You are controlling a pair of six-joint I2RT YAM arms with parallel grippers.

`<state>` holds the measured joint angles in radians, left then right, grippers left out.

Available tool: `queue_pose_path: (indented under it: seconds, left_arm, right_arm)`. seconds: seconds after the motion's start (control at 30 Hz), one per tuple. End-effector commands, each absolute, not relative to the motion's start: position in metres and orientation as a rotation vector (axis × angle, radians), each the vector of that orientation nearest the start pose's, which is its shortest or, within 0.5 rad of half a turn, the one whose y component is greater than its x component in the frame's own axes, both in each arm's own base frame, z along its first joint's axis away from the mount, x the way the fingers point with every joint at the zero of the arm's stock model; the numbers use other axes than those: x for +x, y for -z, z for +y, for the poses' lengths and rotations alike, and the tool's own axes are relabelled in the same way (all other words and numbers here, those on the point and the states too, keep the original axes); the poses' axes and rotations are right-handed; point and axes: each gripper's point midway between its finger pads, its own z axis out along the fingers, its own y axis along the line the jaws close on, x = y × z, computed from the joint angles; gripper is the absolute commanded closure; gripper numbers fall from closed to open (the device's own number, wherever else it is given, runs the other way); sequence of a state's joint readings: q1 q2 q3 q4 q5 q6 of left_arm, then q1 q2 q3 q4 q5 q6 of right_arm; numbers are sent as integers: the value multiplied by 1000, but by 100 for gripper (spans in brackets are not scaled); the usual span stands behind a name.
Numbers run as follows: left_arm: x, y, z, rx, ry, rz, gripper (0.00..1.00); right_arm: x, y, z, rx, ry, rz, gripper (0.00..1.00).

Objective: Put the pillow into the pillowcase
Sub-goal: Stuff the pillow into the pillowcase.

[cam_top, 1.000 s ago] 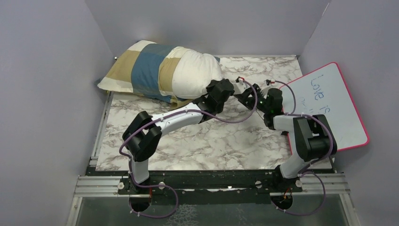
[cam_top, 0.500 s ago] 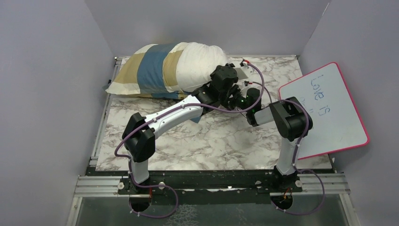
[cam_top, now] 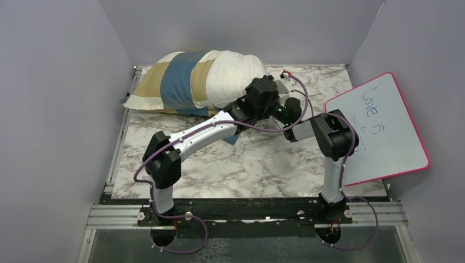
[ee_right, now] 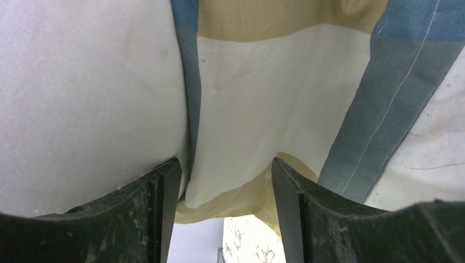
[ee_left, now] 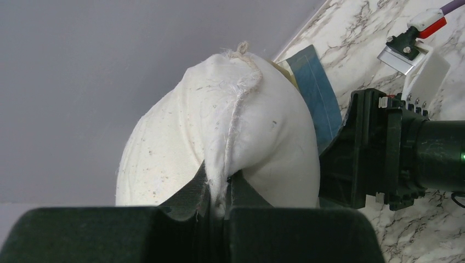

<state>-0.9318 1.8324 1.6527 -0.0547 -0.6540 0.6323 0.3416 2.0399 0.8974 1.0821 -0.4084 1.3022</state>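
Pillow (cam_top: 236, 74) roughly half inside pillowcase (cam_top: 175, 82) at far-left of surface (cam_top: 247, 164), bare end left to cover; left jaws pinch pillow seam, right jaws open astride pillowcase hem.

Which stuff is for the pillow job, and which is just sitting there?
For the job: pillow, pillowcase, left gripper pinching the pillow, right gripper at the pillowcase.
Just lying about: whiteboard.
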Motion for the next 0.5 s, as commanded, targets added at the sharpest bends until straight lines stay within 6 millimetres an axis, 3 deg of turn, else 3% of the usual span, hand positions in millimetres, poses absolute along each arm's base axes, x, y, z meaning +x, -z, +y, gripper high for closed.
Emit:
queue_pose_path:
  seconds: [0.0, 0.23, 0.47]
  left_arm:
    - [407, -353, -346, 771, -291, 1460, 100]
    - [405, -357, -349, 761, -255, 1456, 100]
    - [403, -360, -352, 746, -211, 1457, 100]
  right_arm:
    - [461, -127, 274, 577, -1525, 1768, 35]
    - [476, -115, 284, 608, -1471, 1827, 41]
    - [484, -113, 310, 600, -1438, 1859, 42]
